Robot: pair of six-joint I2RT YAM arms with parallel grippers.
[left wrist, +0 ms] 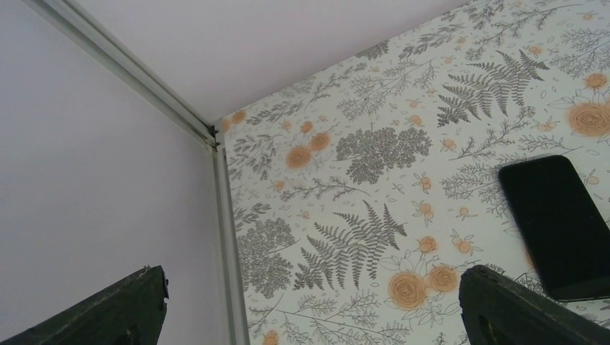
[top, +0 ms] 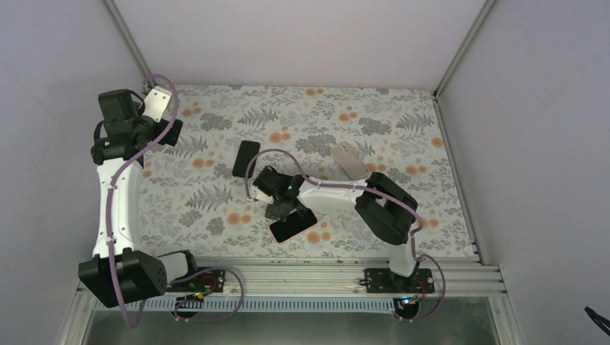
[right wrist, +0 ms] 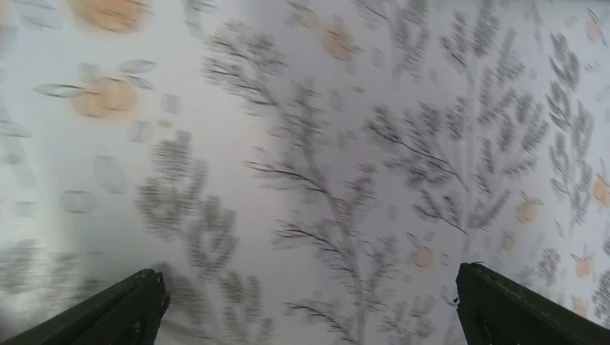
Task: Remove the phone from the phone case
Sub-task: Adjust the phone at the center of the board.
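My right arm bends left over mid-table, right gripper (top: 279, 208) spread wide and empty, by the far end of the cased phone (top: 293, 226). My left arm is raised far left, left gripper (left wrist: 309, 309) open, with a black phone (left wrist: 557, 226) to its right.

Soft, even light; the right wrist view blurs the white fern-printed table cover (right wrist: 302, 180), shadowed toward eight o'clock.
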